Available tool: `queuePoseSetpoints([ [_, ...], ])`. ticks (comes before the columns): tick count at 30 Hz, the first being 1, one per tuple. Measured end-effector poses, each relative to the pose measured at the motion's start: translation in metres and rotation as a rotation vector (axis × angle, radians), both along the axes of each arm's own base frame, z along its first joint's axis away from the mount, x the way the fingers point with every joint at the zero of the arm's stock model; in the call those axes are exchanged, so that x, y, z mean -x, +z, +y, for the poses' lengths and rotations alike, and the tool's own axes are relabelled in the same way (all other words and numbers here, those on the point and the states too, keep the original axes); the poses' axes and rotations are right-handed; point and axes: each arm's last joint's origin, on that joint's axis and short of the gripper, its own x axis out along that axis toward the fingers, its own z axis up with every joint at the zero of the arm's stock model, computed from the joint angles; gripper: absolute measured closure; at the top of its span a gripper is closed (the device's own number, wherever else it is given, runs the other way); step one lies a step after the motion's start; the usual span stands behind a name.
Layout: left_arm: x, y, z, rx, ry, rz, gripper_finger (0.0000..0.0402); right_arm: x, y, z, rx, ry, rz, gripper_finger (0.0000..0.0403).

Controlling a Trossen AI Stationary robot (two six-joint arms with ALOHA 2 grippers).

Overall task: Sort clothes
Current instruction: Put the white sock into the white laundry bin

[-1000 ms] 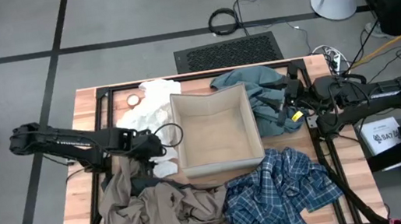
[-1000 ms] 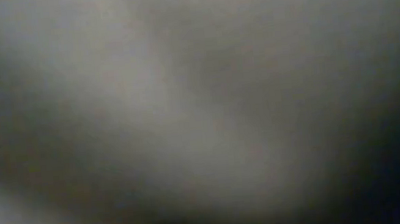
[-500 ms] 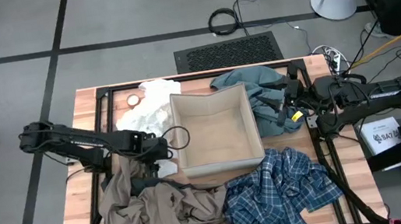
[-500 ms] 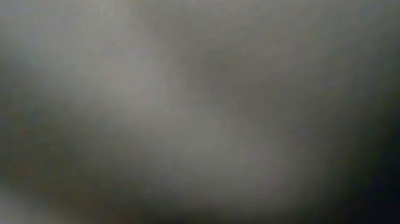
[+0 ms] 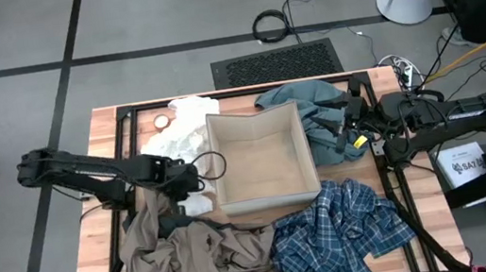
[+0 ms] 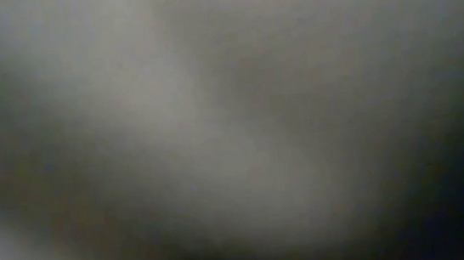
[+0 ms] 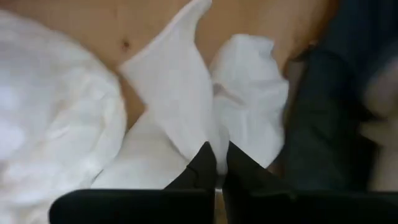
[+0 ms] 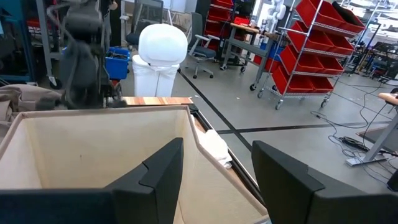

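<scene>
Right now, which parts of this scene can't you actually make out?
- Low view: wholly blurred grey; nothing can be told.
- Dark navy garment: not found for sure in any view.
- High view: left end effector too small to judge, beside the square beige cardboard box.
- Left wrist view: soft white fabric garment, bare wood and a blurred dark garment.
- Right end effector open over the box.

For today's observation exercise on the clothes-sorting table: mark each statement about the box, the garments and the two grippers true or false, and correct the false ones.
1. The cardboard box is empty. True.
2. The plaid garment lies inside the box. False: it lies on the table beside the box.
3. The left gripper is shut on the white garment. True.
4. The right gripper is shut. False: its fingers are spread open, holding nothing.
5. The khaki garment is next to the plaid one. True.
</scene>
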Motion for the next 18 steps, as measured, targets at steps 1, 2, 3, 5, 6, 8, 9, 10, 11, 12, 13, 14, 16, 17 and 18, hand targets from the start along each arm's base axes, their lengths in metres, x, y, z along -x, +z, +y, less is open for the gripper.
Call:
queuePoseSetpoints([
  [1, 0.001, 0.01, 0.0, 0.0, -0.001, -0.017, 0.0393, 0.0, 0.0, 0.0, 0.0, 0.0, 0.0, 0.0222],
  [2, 0.002, 0.021, 0.0, 0.0, -0.002, -0.046, 0.0393, 0.0, 0.0, 0.0, 0.0, 0.0, -0.001, 0.0222],
  [3, 0.003, 0.031, 0.0, -0.001, -0.004, -0.081, 0.0393, 0.0, 0.0, 0.0, 0.0, 0.0, 0.0, 0.0222],
  [5, 0.005, 0.055, 0.0, -0.002, -0.021, -0.178, 0.0394, 0.0, 0.0, 0.0, 0.0, 0.0, -0.001, 0.0222],
  [6, 0.006, 0.068, 0.001, -0.005, -0.029, -0.234, 0.0394, 0.0, 0.0, 0.0, 0.0, 0.0, -0.001, 0.0222],
  [8, 0.011, 0.094, 0.002, -0.036, -0.034, -0.34, 0.0394, 0.0, 0.0, 0.0, 0.001, 0.0, 0.0, 0.0222],
  [9, 0.014, 0.105, 0.003, -0.062, -0.033, -0.385, 0.0394, 0.0, 0.0, 0.0, 0.0, 0.0, -0.001, 0.0222],
  [10, 0.017, 0.117, 0.004, -0.093, -0.029, -0.432, 0.0395, 0.0, 0.0, 0.0, 0.001, 0.0, -0.001, 0.0222],
  [11, 0.02, 0.128, 0.005, -0.131, -0.024, -0.479, 0.0395, 0.0, 0.0, 0.0, 0.001, 0.0, -0.001, 0.0222],
  [12, 0.023, 0.138, 0.006, -0.175, -0.017, -0.527, 0.0395, 0.0, 0.0, 0.0, 0.001, 0.0, -0.001, 0.0222],
  [13, 0.026, 0.148, 0.008, -0.232, -0.004, -0.582, 0.0395, 0.0, 0.0, 0.0, 0.002, 0.0, 0.0, 0.0222],
  [14, 0.027, 0.158, 0.01, -0.294, 0.012, -0.643, 0.0396, 0.0, 0.0, 0.0, 0.006, 0.001, 0.001, 0.0222],
  [16, 0.025, 0.174, 0.012, -0.403, 0.022, -0.777, 0.0396, 0.0, 0.0, 0.0, 0.018, 0.002, 0.008, 0.0222],
  [17, 0.024, 0.181, 0.013, -0.442, 0.012, -0.838, 0.0396, 0.0, 0.0, 0.0, 0.025, 0.003, 0.01, 0.0222],
  [18, 0.021, 0.186, 0.013, -0.475, -0.009, -0.894, 0.0396, 0.0, 0.0, 0.0, 0.03, 0.002, 0.012, 0.0222],
])
